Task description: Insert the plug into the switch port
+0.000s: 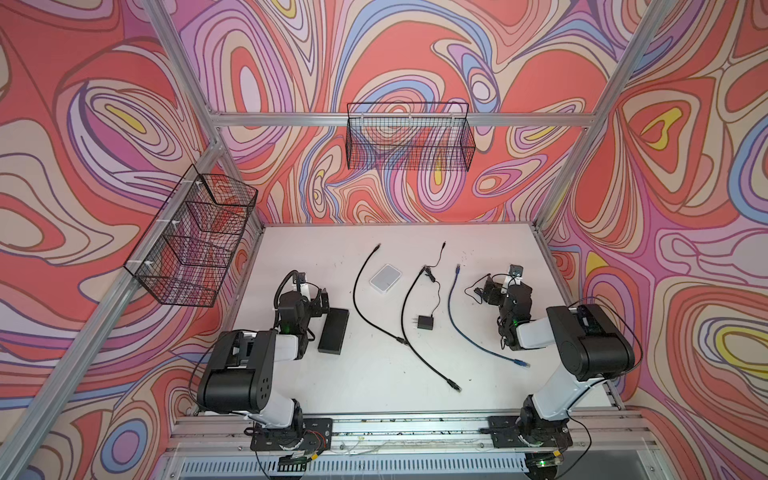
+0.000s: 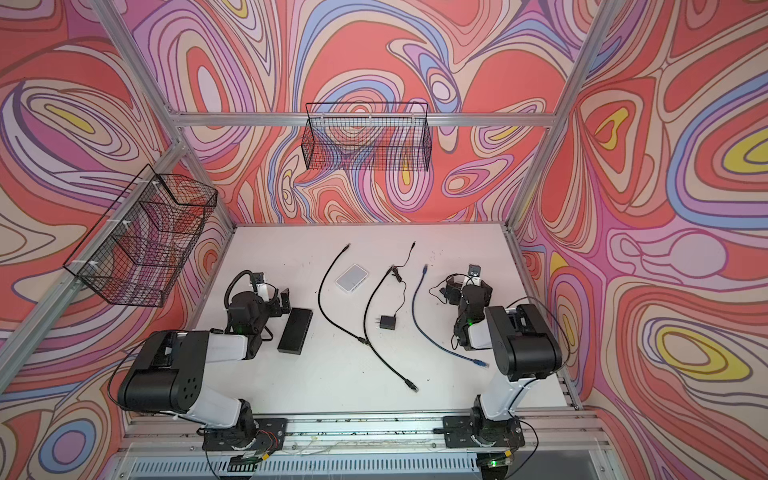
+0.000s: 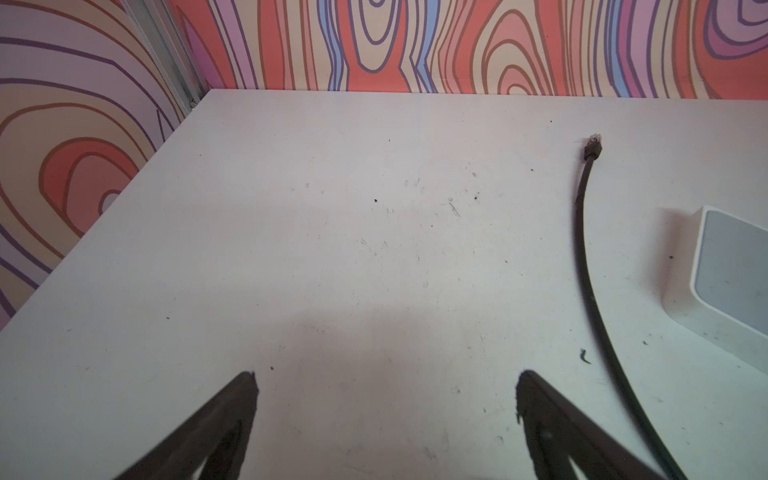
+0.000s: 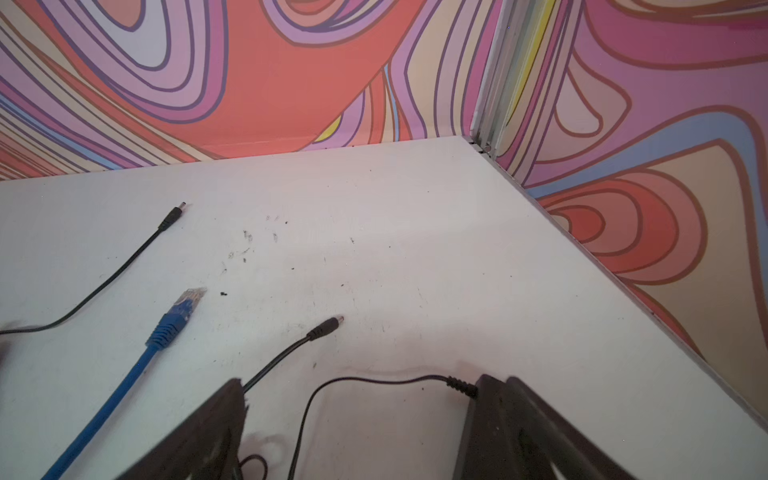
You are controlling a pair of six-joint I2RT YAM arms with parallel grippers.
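Left wrist view: my left gripper [image 3: 386, 378] gapes empty over the white tabletop [image 3: 332, 228]; a black plug [image 3: 593, 145] lies free beyond. Right wrist view: my right gripper [image 4: 359, 382] is released, the blue plug [image 4: 183, 307] near. In a top view, the switch [image 1: 333, 331] lies beside my left gripper, likely for bracing; swirl-patterned walls [image 1: 415, 62] surround.

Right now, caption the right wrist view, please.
Open right pincer over white table, blue cable and a barrel plug ahead.
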